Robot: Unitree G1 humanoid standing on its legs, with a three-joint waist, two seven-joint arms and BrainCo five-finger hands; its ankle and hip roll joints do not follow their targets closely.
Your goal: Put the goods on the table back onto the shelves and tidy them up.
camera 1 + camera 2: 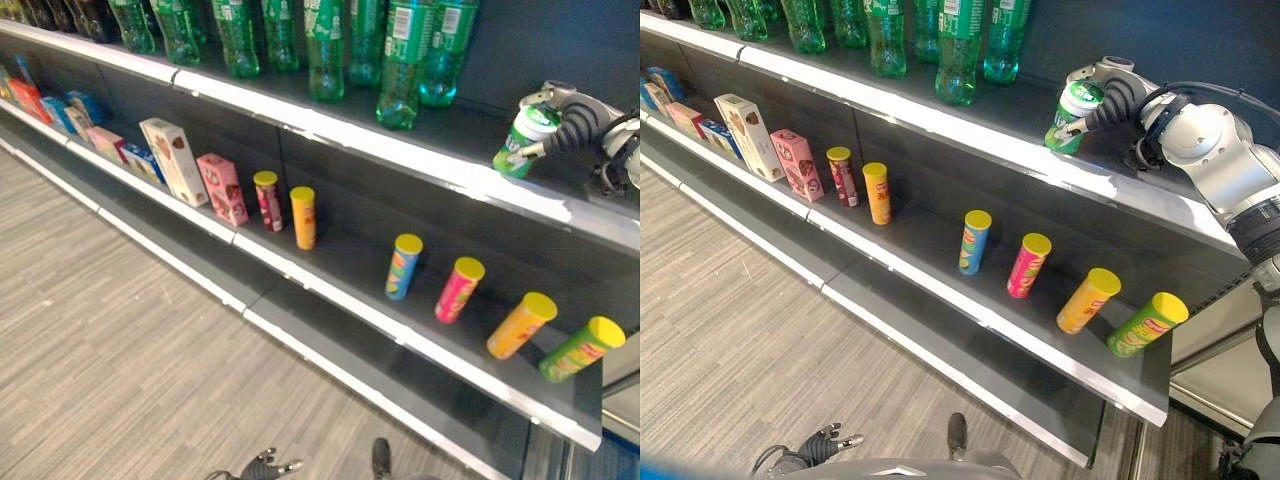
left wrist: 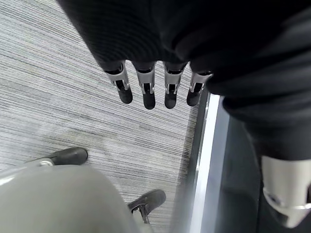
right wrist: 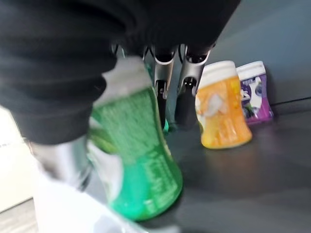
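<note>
My right hand (image 1: pixel 1122 96) reaches onto the upper shelf (image 1: pixel 940 122) at its right end, opening around a small green container with a white lid (image 1: pixel 1074 116). The container is tilted, with its base at or just above the dark shelf board; the right wrist view has it (image 3: pixel 141 160) close up between thumb and fingers (image 3: pixel 187 92). Beyond it on the same board stand an orange container (image 3: pixel 221 107) and a purple one (image 3: pixel 255 92). Low by the floor hangs my left hand (image 1: pixel 825 440), its fingers (image 2: pixel 146 90) straight and holding nothing.
A row of green soda bottles (image 1: pixel 960 50) stands on the upper shelf left of my right hand. On the middle shelf several chip tubes (image 1: pixel 974 241) stand spaced apart, with boxes (image 1: pixel 748 137) further left. The bottom shelf (image 1: pixel 970 375) juts out over grey striped floor (image 1: pixel 730 340).
</note>
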